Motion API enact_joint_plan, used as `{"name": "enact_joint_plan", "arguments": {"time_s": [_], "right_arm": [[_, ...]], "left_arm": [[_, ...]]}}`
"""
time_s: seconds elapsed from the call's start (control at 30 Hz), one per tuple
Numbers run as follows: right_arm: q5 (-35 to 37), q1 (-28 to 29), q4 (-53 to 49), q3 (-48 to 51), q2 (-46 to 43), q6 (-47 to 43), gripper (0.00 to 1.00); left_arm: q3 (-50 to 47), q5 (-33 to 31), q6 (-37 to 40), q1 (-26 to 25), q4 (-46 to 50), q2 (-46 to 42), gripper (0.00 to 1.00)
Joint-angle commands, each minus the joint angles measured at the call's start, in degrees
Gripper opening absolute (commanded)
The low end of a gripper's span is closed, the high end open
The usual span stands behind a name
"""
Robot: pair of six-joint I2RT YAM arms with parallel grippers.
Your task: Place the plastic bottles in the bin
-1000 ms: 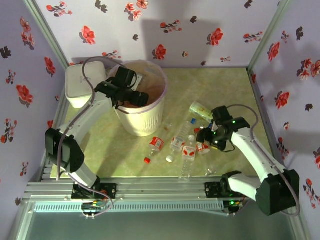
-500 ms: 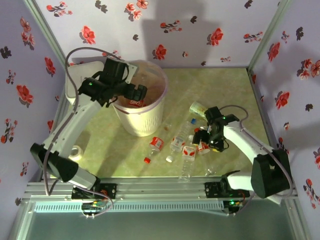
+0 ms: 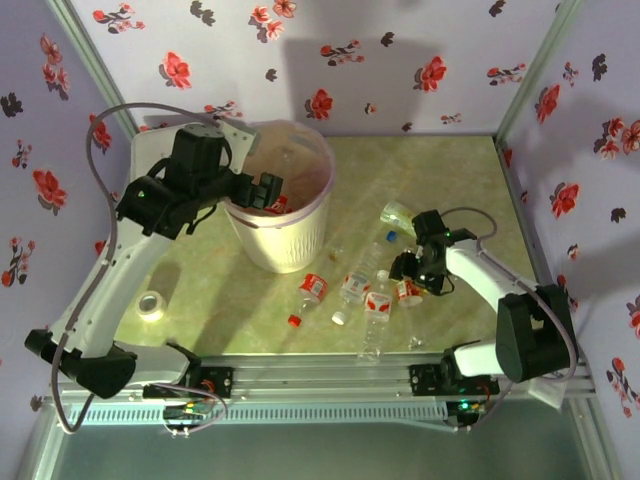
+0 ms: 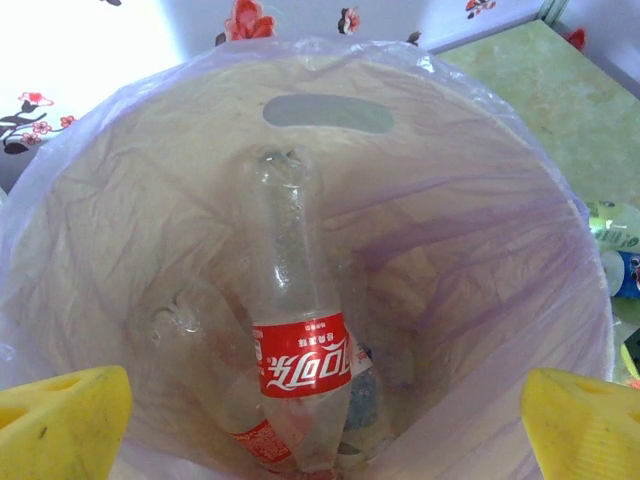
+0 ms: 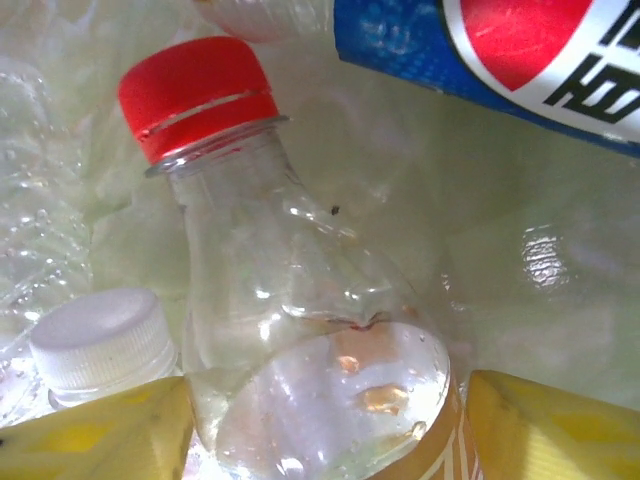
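- Nearest the arm bases, a long clear plastic bottle with a red-and-white label [image 3: 373, 318] is seen lying on the pale green marbled table [image 3: 230, 300]. A white cap [image 3: 339, 318] and a red cap [image 3: 294, 320] just to its left are screwed onto bottles.
- A small roll of clear tape [image 3: 150, 303] is seen well off to the left, beside the left arm.
- A little farther in, a crushed clear bottle with a red label [image 3: 313, 287] lies between the caps and the bin.
- The right gripper [image 3: 410, 270] is lowered onto the bottles at the right. Its yellow foam pads [image 5: 95, 435] are set on either side of a clear bottle with a red screw cap [image 5: 300, 340], right against its body. The bottle lies on the table, and whether it is actually clamped cannot be told.
- A white-capped clear bottle [image 5: 100, 340] lies just beside that one, and a blue-labelled bottle [image 5: 450, 50] lies beyond it.
- Farther back, a clear bottle with a pale green label [image 3: 397, 213] lies near the right arm.
- The round cream-white tapered bin [image 3: 285, 250], lined with a pale pink bag, stands left of centre. Inside it, a clear bottle with a red Coca-Cola label [image 4: 295, 340] rests on other bottles.
- The left gripper [image 3: 268, 190] is held over the bin's left rim with its jaws spread wide. Nothing is held between its yellow pads [image 4: 60, 425].
- A white square box with rounded corners [image 3: 148, 158] is partly hidden behind the left arm.
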State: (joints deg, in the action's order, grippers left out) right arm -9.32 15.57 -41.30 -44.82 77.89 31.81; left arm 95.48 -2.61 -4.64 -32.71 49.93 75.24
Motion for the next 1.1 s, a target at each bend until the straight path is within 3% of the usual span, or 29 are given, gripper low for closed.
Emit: {"name": "enact_joint_plan", "arguments": {"time_s": [0.0,0.33,0.6,0.8,0.93,1.07], "right_arm": [[1.94,-0.61,0.34,0.54,-1.59,-0.06,0.66],[1.81,-2.05,-4.73,-3.90,-8.92,-0.32,0.57],[-9.55,-4.43,-0.80,-16.72,-8.81,3.12,0.56],[-18.12,-5.22,11.46,-24.79,-4.40,9.97,0.55],[-29.03,-5.40,25.06,-29.33,0.64,20.31,0.54],[-34.13,-5.25,38.83,-31.48,3.26,30.33,0.53]], "left_arm": [[-0.48,-0.64,-1.37,-0.90,-1.67,0.29,1.00],[3.25,-0.20,-2.55,-5.35,-2.91,2.75,1.00],[6.42,2.69,-5.38,-9.85,-4.90,4.76,1.00],[7.96,10.04,-8.21,-12.04,-7.72,6.79,0.99],[7.91,17.34,-9.51,-12.82,-10.48,7.64,0.99],[6.30,21.19,-11.74,-12.91,-13.85,8.65,1.00]]}}
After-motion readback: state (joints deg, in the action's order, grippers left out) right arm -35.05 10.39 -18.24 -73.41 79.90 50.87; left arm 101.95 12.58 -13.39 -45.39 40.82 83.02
